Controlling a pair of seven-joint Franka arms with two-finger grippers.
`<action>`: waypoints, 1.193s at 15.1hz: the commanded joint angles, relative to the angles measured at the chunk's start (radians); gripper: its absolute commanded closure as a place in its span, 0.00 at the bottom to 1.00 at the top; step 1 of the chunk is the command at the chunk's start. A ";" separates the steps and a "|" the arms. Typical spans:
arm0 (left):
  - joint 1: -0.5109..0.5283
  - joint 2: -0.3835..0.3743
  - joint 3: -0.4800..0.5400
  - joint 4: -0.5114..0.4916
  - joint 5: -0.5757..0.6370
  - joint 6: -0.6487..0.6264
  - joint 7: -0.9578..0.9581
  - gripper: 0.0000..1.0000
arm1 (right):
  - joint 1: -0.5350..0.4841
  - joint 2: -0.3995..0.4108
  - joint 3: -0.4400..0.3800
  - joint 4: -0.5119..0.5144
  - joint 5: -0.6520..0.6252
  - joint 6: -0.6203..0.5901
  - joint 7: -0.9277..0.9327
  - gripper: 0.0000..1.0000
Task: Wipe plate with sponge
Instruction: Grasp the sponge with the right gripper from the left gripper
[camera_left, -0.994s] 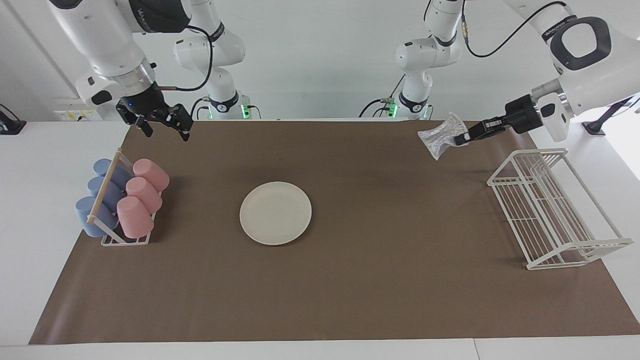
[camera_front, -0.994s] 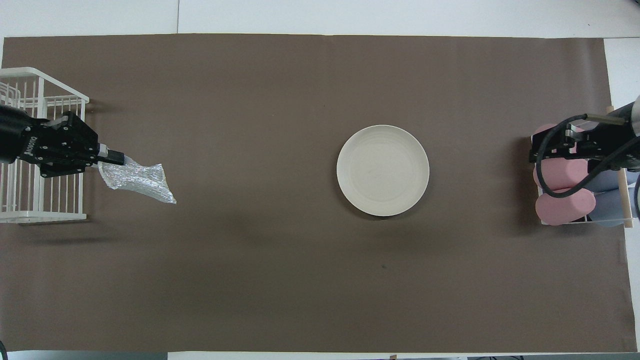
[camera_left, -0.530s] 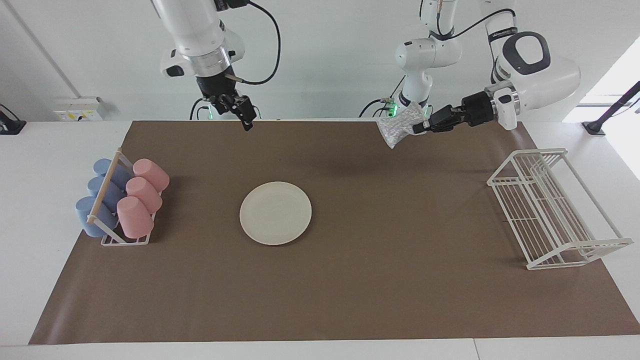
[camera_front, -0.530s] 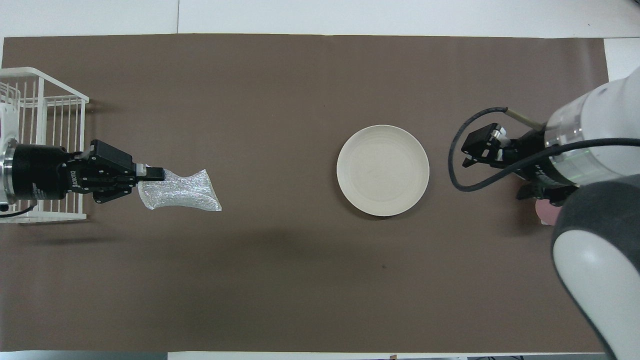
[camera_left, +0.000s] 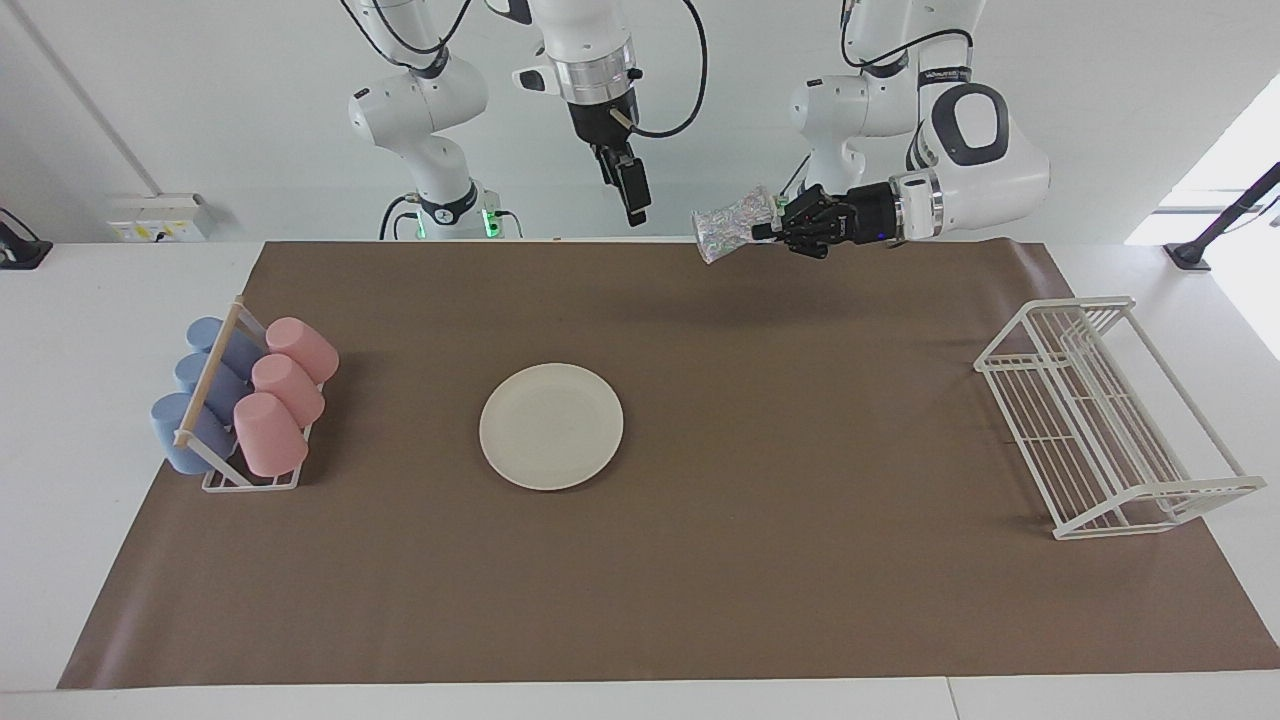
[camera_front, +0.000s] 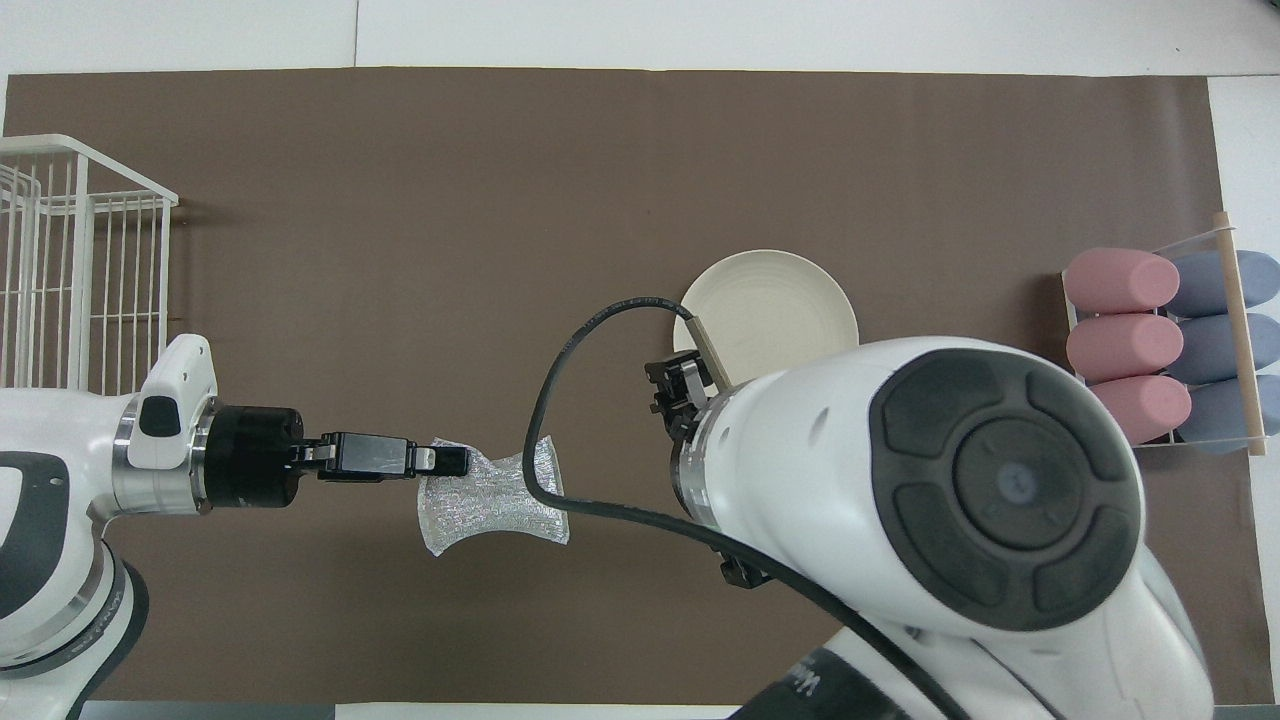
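Currently: brown mat (camera_left: 800, 450) covers most of the white table (camera_left: 100, 300). White wire rack (camera_left: 1105, 420) stands on the mat at the left arm's end. Cup rack (camera_left: 240, 410) with pink cups (camera_left: 285, 385) and blue cups (camera_left: 195, 390) lying on their sides sits at the right arm's end.

Plate (camera_left: 551, 426) lies flat on the mat, roughly mid-depth, toward the right arm's end from table centre. Bare, nothing touching it. In the overhead view the right arm's body hides the robot-side part of the plate (camera_front: 775, 300).

Left gripper (camera_left: 768, 231) is up in the air over the robot-side strip of the mat, fingers horizontal and clamped on one edge of the sponge (camera_left: 730, 221). Sponge sticks out from the fingertips toward the right arm's end, off the table. Overhead view agrees: left gripper (camera_front: 455, 461) pinches the sponge (camera_front: 495, 497) at its edge, the rest hanging free over bare mat. Sponge and plate are well apart.

Right gripper (camera_left: 632, 195) hangs high near the robot-side edge of the mat, pointing down, nothing in it. Its fingers are wide open. Overhead it (camera_front: 680, 395) is mostly masked by its own arm.
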 joint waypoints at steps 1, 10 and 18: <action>-0.023 -0.035 0.009 -0.044 -0.052 -0.028 0.045 1.00 | -0.035 -0.055 -0.007 -0.084 0.064 0.026 -0.052 0.00; -0.105 -0.035 0.004 -0.058 -0.108 0.038 0.043 1.00 | 0.146 -0.062 -0.001 -0.176 0.078 0.256 0.436 0.00; -0.098 -0.038 0.009 -0.058 -0.106 0.004 0.040 1.00 | 0.184 -0.063 -0.001 -0.257 0.070 0.344 0.395 0.00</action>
